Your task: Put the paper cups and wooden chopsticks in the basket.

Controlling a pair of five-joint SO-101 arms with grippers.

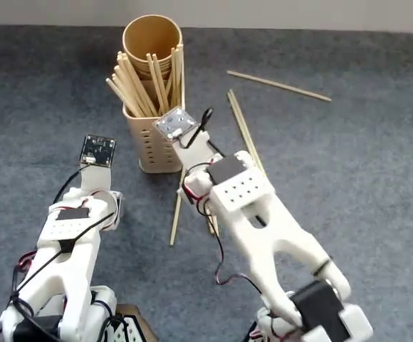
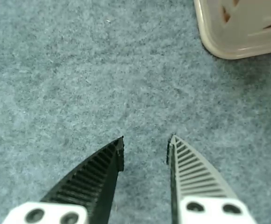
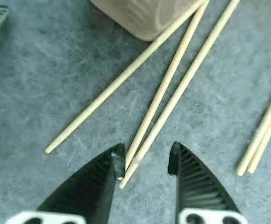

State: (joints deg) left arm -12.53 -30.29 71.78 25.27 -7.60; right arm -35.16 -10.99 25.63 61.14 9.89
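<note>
My right pincer hangs open astride two wooden chopsticks beside the basket, toward the table's far edge; my left pincer gapes above the table.

Robotics lab bench, grey felt tabletop, white left arm, right arm, exposed wires

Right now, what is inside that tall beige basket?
A stack of paper cups stands in the basket, with a bundle of wooden chopsticks leaning beside it. Their lower ends and the basket's floor are hidden by its wall.
</note>
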